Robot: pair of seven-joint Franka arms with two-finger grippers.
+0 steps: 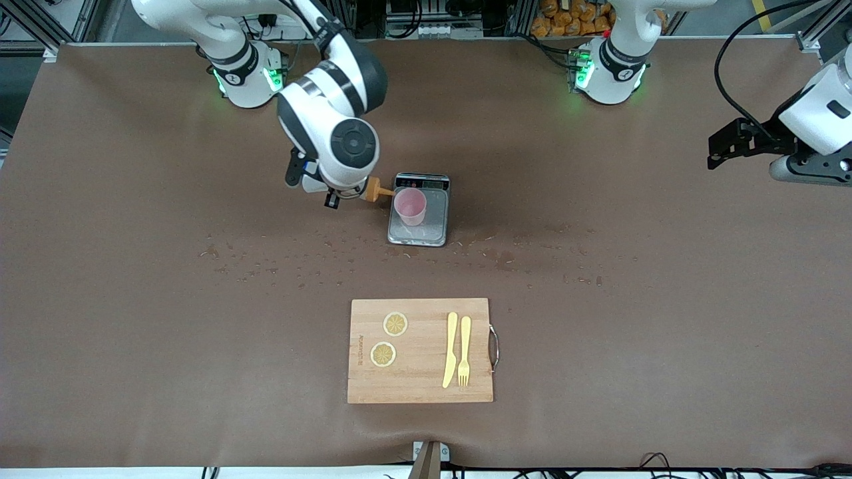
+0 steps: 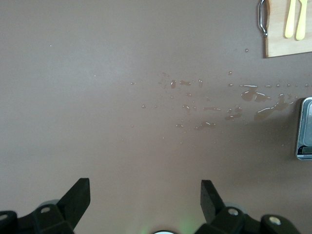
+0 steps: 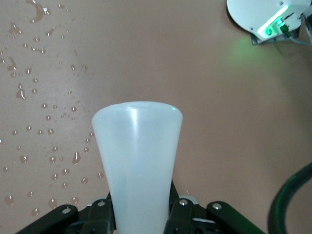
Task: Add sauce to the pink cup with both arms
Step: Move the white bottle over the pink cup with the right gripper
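Note:
The pink cup (image 1: 411, 206) stands upright on the grey scale's tray (image 1: 418, 234) in the middle of the table. My right gripper (image 1: 335, 195) is shut on the sauce bottle (image 1: 377, 191) and holds it tipped sideways in the air. The bottle's orange nozzle points at the cup's rim, just short of it. In the right wrist view the bottle's whitish body (image 3: 137, 156) fills the space between my right gripper's (image 3: 141, 214) fingers. My left gripper (image 1: 715, 158) is open and empty, held high at the left arm's end of the table; its view (image 2: 145, 191) shows bare table below.
A wooden cutting board (image 1: 419, 389) lies nearer the camera than the scale, with two lemon slices (image 1: 395, 324), a yellow knife (image 1: 450, 349) and a yellow fork (image 1: 464, 350) on it. Spilled droplets (image 1: 266, 256) dot the table beside the scale, toward both ends.

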